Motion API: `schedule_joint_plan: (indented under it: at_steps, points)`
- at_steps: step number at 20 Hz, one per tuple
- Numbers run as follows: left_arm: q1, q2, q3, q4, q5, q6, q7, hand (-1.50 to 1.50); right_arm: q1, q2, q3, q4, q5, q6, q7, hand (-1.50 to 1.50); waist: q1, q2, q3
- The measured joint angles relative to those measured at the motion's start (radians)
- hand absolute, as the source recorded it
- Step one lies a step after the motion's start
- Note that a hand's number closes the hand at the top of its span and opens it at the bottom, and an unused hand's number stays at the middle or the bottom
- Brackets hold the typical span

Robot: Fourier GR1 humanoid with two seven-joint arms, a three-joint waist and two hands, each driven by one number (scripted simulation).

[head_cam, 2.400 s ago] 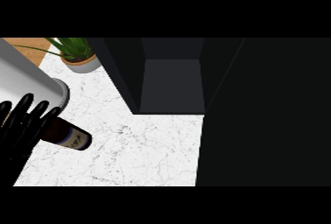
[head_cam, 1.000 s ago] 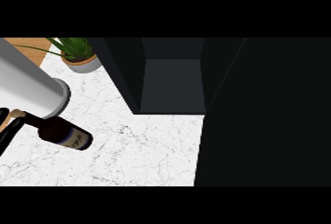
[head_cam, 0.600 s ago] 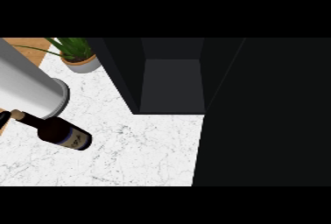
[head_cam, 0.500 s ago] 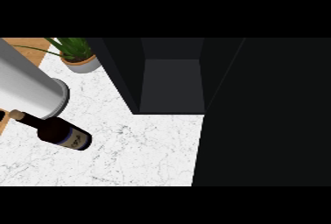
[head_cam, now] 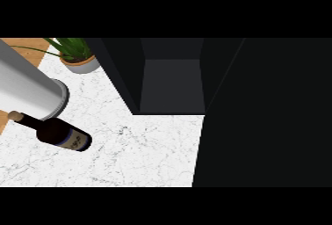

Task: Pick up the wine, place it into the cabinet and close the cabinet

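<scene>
Marble worktop (head_cam: 142,154) at left bearing the wine (head_cam: 55,132) ungrasped beside a grey cylinder (head_cam: 26,90), cabinet (head_cam: 172,83) open far right to receive it (either robot hand unseen).

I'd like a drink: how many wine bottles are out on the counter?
1. The bottle stands on the counter at the left, by the grey cylinder. Others may be out of view.

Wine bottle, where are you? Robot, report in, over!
No hand in view. Wine bottle alone on the white counter, beside a grey cylinder. Cabinet open, nothing blocking the way.
</scene>
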Motion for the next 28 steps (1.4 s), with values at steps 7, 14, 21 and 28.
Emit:
schedule_joint_plan:
  at_steps: [7,14,21,28]
  points:
    - [-0.02,0.005,0.049,0.174,-0.058,-0.098,-0.063,-1.5,0.029,0.01,0.006,-0.006,0.006,0.018,-0.012,-1.5,-0.001,0.0,0.0]
    - [-0.06,0.003,0.045,0.375,-0.175,-0.19,-0.152,-1.5,-0.009,0.018,0.009,-0.012,0.009,0.005,0.032,-1.5,-0.003,0.0,0.0]
    - [-0.098,-0.009,0.023,0.604,-0.313,-0.286,-0.292,-1.5,-0.016,0.022,-0.004,-0.007,0.012,0.018,0.028,-1.5,-0.004,0.001,0.0]
    - [-0.178,0.007,0.016,0.887,-0.459,-0.345,-0.477,-1.5,-0.038,0.033,0.003,-0.01,0.027,0.01,0.051,-1.5,-0.008,0.002,-0.001]
